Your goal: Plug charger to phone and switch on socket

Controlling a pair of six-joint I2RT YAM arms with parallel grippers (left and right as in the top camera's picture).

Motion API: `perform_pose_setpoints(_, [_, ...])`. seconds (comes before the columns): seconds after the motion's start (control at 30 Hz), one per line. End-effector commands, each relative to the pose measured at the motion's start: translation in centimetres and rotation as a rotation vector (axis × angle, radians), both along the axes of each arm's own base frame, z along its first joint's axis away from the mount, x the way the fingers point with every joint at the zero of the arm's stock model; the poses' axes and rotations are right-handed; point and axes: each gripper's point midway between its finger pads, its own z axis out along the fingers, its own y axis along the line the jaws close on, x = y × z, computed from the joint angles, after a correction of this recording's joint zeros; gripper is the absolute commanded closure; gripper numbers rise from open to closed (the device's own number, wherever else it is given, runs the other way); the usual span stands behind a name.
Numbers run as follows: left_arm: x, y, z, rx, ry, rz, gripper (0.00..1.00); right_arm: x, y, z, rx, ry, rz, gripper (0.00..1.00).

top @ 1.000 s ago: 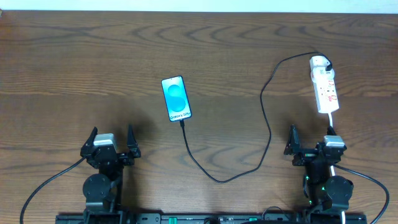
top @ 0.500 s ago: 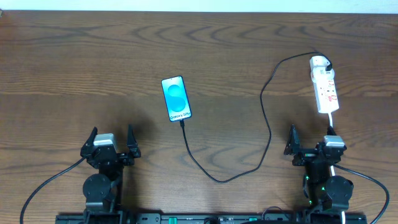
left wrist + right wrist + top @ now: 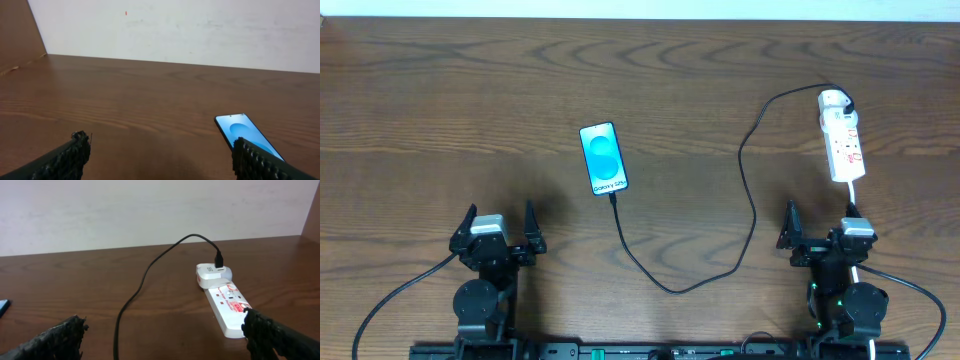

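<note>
One phone (image 3: pixel 603 158), one charger (image 3: pixel 752 215) (a single thin black cable) and one socket (image 3: pixel 842 140) with one white cord (image 3: pixel 850 192) — all on one wooden worktop (image 3: pixel 440 100). Two arms: one left end effector (image 3: pixel 500 216), one right end effector (image 3: pixel 819 215), two fingers each.

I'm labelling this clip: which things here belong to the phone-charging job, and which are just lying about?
For the job: phone, charger, socket, left claw and right claw, both open.
Not part of it: wooden table, pale wall behind.
</note>
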Motion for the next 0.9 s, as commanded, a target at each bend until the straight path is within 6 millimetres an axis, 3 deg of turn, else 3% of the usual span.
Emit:
perform_pose_setpoints(0.0, [0.01,0.25,-1.86,0.008,0.044,0.012,0.08,-0.03,-0.01,-0.02,-0.002,-0.001,-0.003,0.01])
perform_pose_setpoints(0.87, [0.01,0.25,-1.86,0.008,0.044,0.012,0.08,-0.03,0.0,-0.02,-0.001,-0.001,-0.002,0.01])
